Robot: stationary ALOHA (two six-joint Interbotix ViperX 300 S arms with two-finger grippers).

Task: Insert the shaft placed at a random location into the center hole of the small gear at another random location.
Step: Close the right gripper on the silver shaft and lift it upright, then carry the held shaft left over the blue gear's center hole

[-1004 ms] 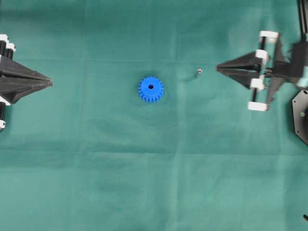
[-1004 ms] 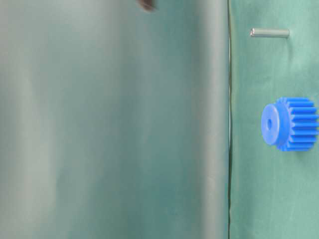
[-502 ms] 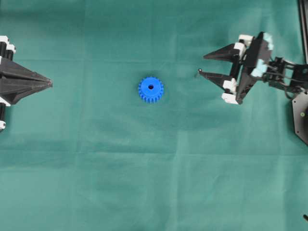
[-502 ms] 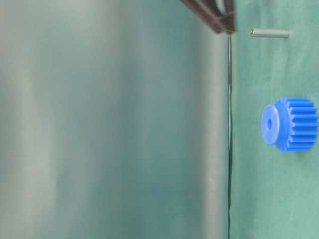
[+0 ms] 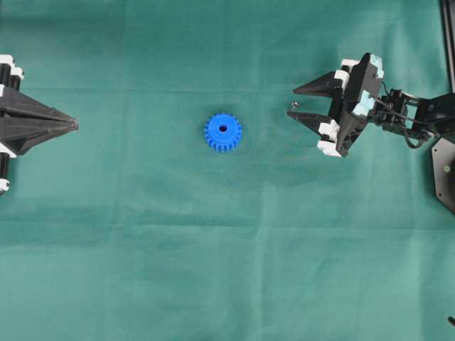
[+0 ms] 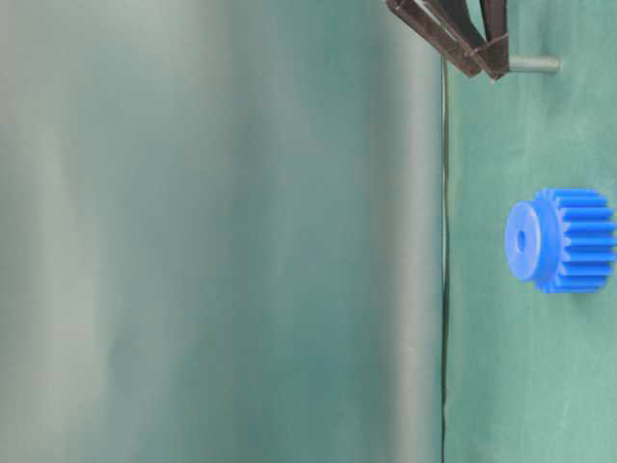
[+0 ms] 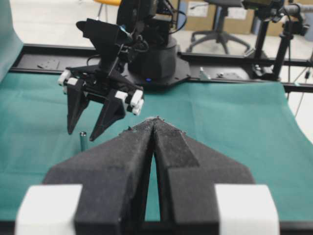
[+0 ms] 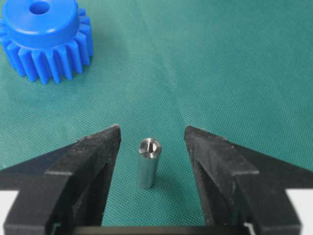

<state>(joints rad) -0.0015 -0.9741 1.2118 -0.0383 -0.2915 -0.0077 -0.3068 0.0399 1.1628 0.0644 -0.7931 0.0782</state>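
The shaft (image 8: 147,163) stands upright, long axis vertical, between my right gripper's (image 8: 151,142) spread fingers, touching neither. The small gear (image 8: 43,36) lies flat ahead, center hole (image 8: 39,7) facing up. My left gripper (image 7: 154,123) is pressed together.

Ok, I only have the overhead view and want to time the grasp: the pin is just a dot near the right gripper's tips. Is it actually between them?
Observer: Yes. In the right wrist view the shaft stands upright between the open fingers of the right gripper, with a gap on each side.
Operator: Are the tips low enough?
Observer: From the left wrist view, the tips hang at about the height of the shaft's top.
Operator: Gear clear of them?
Observer: Yes, the small gear sits apart, flat, center hole facing up.
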